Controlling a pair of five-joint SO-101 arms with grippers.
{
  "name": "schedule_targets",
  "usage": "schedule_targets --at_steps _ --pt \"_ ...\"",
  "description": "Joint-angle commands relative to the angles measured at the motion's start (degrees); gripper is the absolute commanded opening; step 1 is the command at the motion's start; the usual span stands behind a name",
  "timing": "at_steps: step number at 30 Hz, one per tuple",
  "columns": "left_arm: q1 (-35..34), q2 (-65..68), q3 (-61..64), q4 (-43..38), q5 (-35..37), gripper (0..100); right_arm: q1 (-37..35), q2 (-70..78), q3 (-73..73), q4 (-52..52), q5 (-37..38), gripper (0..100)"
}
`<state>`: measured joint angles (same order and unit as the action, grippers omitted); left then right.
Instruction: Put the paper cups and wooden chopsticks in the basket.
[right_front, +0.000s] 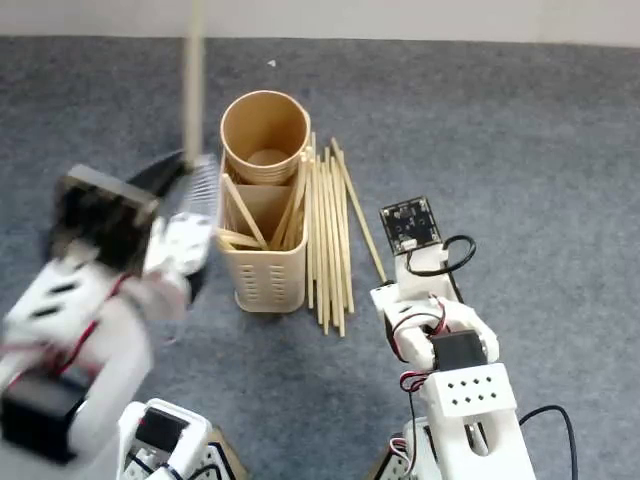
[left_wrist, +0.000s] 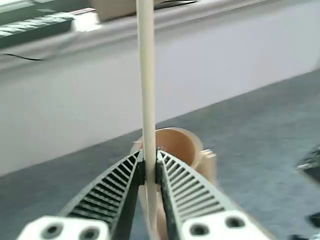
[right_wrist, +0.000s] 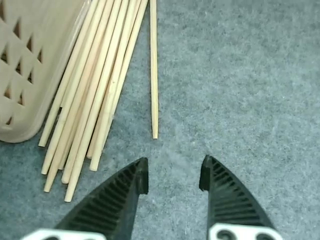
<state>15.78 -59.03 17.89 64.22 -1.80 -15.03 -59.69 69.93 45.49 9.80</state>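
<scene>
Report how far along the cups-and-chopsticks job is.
Done: the paper cups stand in the far end of the basket, and a few chopsticks lie inside it. In hand: the left gripper is shut on one upright chopstick. Left: a pile of chopsticks and a stray chopstick lie on the carpet beside the basket, with the right gripper open near them.

I'd call this an office or lab rm: what looks like a keyboard (left_wrist: 35, 27) and a black cable (left_wrist: 20, 57) on a desk (left_wrist: 75, 42) beyond the white wall (left_wrist: 210, 65), grey carpet-like mat (right_front: 540, 130) covering the table.
</scene>
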Motion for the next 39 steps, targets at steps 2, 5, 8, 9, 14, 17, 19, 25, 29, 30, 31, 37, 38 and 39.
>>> schedule_targets --at_steps 2,5,8,9,14,17,19,25,29,30,31,37,38,39 --pt "6.20 7.34 -0.92 -6.07 2.37 0 -0.04 -0.66 -0.31 -0.92 -0.53 17.7" --pt "4.62 13.41 -0.92 -6.15 2.29 1 -0.04 -0.66 -0.31 -0.92 -0.53 17.7" --pt "2.68 19.03 -0.57 -7.47 2.29 1 0.04 -0.66 -0.31 -0.92 -0.53 17.7" --pt "1.80 20.53 0.13 -8.79 2.29 1 0.04 -0.66 -0.31 -0.92 -0.53 17.7" --pt "-0.66 22.20 4.35 -13.27 2.20 1 0.04 -0.66 -0.31 -0.92 -0.53 17.7" --pt "-0.75 22.11 5.67 -13.19 2.20 9 -0.13 -0.66 -0.31 -0.92 -0.53 17.7" --pt "-0.75 22.11 6.46 -13.19 2.29 17 -0.13 -0.66 -0.31 -0.92 -0.53 17.7" --pt "-0.75 15.08 8.57 -13.19 2.46 18 -0.13 -0.57 -0.31 -0.92 -0.53 17.7" --pt "-2.07 7.43 8.13 -12.04 2.37 18 -0.13 -0.48 -0.40 -0.92 -0.53 17.7" --pt "-3.12 5.58 7.78 -11.43 2.37 18 -0.13 -0.48 -0.40 -0.92 -0.53 17.7" --pt "-4.09 4.09 7.69 -11.16 2.29 18 -0.13 -0.48 -0.40 -0.92 -0.53 17.7" --pt "-6.99 1.89 11.82 -10.20 0.09 18 -0.13 -0.40 -0.48 -0.92 -0.53 17.7" --pt "-7.08 1.54 12.53 -10.20 0.00 18 -0.13 -0.40 -0.48 -0.92 -0.53 17.7" --pt "-7.34 1.54 12.70 -10.29 0.00 18 -0.13 -0.40 -0.48 -0.92 -0.53 17.7"
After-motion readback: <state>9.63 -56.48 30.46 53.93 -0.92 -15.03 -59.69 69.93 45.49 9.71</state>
